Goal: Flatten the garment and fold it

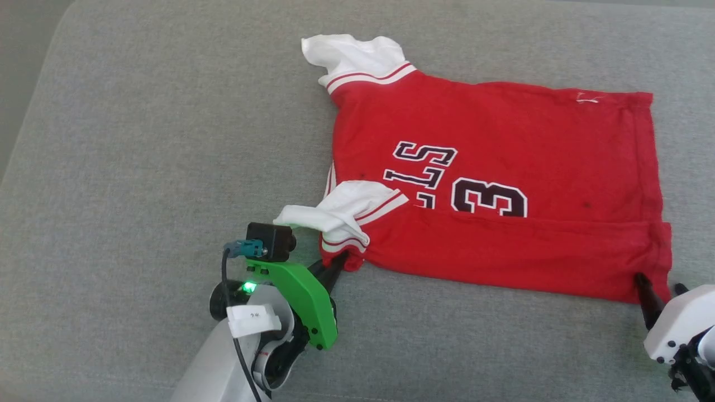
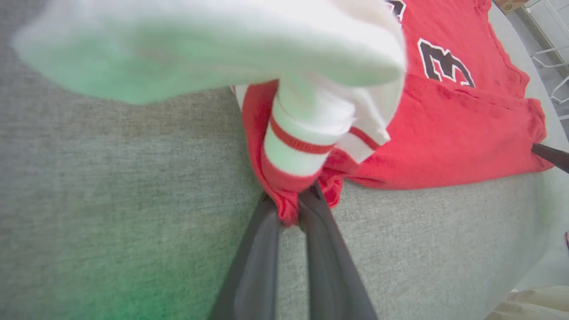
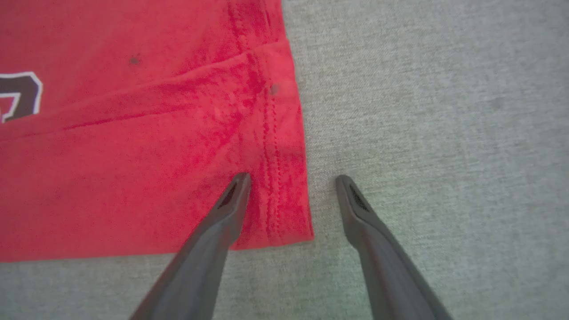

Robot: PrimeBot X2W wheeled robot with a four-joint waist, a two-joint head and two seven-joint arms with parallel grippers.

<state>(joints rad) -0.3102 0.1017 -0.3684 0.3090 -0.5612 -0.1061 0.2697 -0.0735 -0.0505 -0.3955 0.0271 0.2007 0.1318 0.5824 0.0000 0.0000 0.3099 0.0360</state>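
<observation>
The head camera looks down from above and behind both arms, far enough back to take in the whole garment [image 1: 503, 167] on the grey fabric surface [image 1: 139, 167], the left gripper [image 1: 339, 261] at one near corner, the right gripper [image 1: 659, 287] at the other. The left wrist camera sits low behind its own fingers [image 2: 258, 266], facing along them across the cloth; it shares the number 3 [image 1: 489, 200] with the head view. The right wrist camera peers steeply down, close over the hem corner [image 3: 289, 222] by its fingertips.
</observation>
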